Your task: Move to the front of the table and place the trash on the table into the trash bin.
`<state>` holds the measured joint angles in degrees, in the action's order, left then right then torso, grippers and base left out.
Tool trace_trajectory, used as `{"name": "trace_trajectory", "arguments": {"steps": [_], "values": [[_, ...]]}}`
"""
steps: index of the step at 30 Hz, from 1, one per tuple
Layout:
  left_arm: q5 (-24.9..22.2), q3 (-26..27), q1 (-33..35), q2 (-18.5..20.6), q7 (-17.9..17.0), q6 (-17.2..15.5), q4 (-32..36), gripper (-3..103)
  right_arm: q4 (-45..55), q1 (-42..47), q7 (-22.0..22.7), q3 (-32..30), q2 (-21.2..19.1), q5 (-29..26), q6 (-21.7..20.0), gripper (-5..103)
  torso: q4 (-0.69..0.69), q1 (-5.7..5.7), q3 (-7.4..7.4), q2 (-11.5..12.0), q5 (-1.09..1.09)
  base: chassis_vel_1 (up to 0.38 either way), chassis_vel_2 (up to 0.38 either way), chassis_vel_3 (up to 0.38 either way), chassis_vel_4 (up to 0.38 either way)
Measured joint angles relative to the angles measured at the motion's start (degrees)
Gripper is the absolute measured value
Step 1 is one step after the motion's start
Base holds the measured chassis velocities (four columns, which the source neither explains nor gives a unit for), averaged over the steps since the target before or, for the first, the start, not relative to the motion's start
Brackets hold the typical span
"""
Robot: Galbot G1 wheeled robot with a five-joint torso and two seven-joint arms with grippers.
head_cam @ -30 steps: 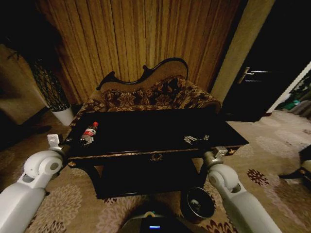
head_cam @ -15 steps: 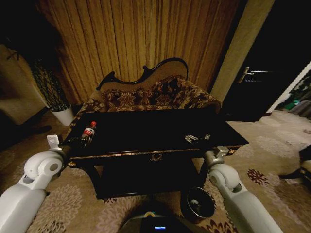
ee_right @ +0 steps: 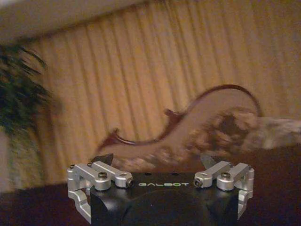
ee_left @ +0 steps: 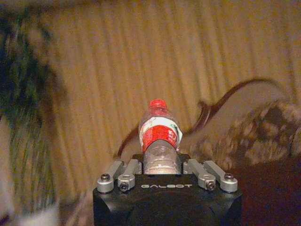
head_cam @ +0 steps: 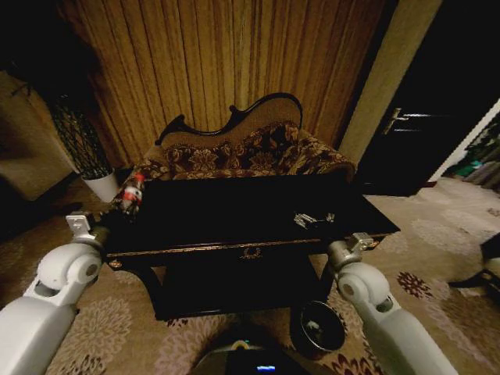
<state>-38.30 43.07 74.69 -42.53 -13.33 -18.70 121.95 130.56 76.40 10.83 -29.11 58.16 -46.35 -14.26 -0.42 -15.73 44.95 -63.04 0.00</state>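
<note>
Arms: my two are white, rounded shells.
Left gripper (ee_left: 161, 175): black block, silver screwed links, "GALBOT" lettering.
Right gripper (ee_right: 157, 165): same black-and-silver build.

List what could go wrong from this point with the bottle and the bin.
The left gripper holds the bottle only by its lower end, so it may slip or tilt out. The trash bin sits low on the floor by the right arm, across from the bottle, so the carry may clip the table edge.

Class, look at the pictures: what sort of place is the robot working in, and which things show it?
Probably a home living room: a carved-back patterned sofa behind a glossy black table, long curtains and a floral carpet.
</note>
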Motion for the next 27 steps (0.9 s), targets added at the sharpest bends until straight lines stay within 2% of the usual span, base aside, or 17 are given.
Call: {"name": "trace_trajectory", "arguments": {"steps": [1,3,4,7,14,17,18,21,23,25,27], "values": [[0.0,0.0,0.0,0.0,0.0,0.0,0.0,33,0.0,0.0,0.0,0.0,0.0,0.0,0.0,100,0.0,0.0,0.0,0.0,0.0,0.0,0.0,0.0,0.0],[2.6,-1.1,-0.5,0.5,1.3,2.7,0.7,33,3.2,-0.4,0.0,0.1,-1.0,-4.6,-0.5,100,0.0,0.0,0.0,0.0,0.0,0.0,0.0,0.0,0.0],[2.6,-1.1,-0.5,0.5,1.3,2.7,0.7,33,3.2,-0.4,0.0,0.1,-1.0,-4.6,-0.5,100,0.0,0.0,0.0,0.0,0.0,0.0,0.0,0.0,0.0],[5.3,-4.9,-2.5,1.8,2.5,6.2,3.3,33,7.2,-1.5,-0.2,0.7,-3.8,-11.4,-0.9,100,0.0,0.0,0.0,0.0,-0.01,0.0,0.0,0.0,0.0],[3.9,-10.4,-9.9,3.7,3.9,6.6,6.0,33,6.2,-7.0,-2.8,2.5,-7.8,-17.5,-1.1,100,-0.02,0.0,0.0,0.0,0.0,0.0,0.0,0.0,0.0],[3.0,-12.3,-13.5,4.5,5.2,6.6,7.0,33,0.5,-14.5,-5.9,5.9,-10.7,-22.1,-1.9,100,-0.02,0.0,0.0,0.0,0.01,0.0,0.0,0.0,0.0],[3.0,-12.3,-13.5,4.5,5.2,6.6,7.0,33,0.5,-14.5,-5.9,5.9,-10.7,-22.1,-1.9,100,-0.02,0.0,0.0,0.0,0.01,0.0,0.0,0.0,0.0],[2.5,-13.3,-14.6,5.0,6.8,6.3,8.1,33,-6.2,-24.4,-7.2,11.0,-12.4,-27.2,-2.3,100,0.02,0.0,0.01,0.0,0.01,0.0,0.0,0.0,0.0],[2.4,-13.5,-14.7,5.1,7.1,6.3,8.3,33,-7.3,-26.2,-7.5,12.0,-12.4,-28.2,-2.4,100,0.01,0.0,0.01,0.0,0.01,0.0,0.0,0.0,0.0],[2.3,-13.9,-14.7,5.5,8.2,6.2,8.8,33,-11.0,-32.4,-8.6,15.7,-11.5,-31.7,-3.1,100,0.0,0.0,0.01,0.0,-0.01,0.0,0.0,0.0,0.0],[2.1,-14.6,-15.3,6.5,9.4,6.5,8.9,33,-13.0,-36.0,-9.6,18.0,-10.3,-33.0,-3.4,100,0.03,0.0,0.01,0.0,-0.01,0.0,0.0,0.0,0.0]]}}
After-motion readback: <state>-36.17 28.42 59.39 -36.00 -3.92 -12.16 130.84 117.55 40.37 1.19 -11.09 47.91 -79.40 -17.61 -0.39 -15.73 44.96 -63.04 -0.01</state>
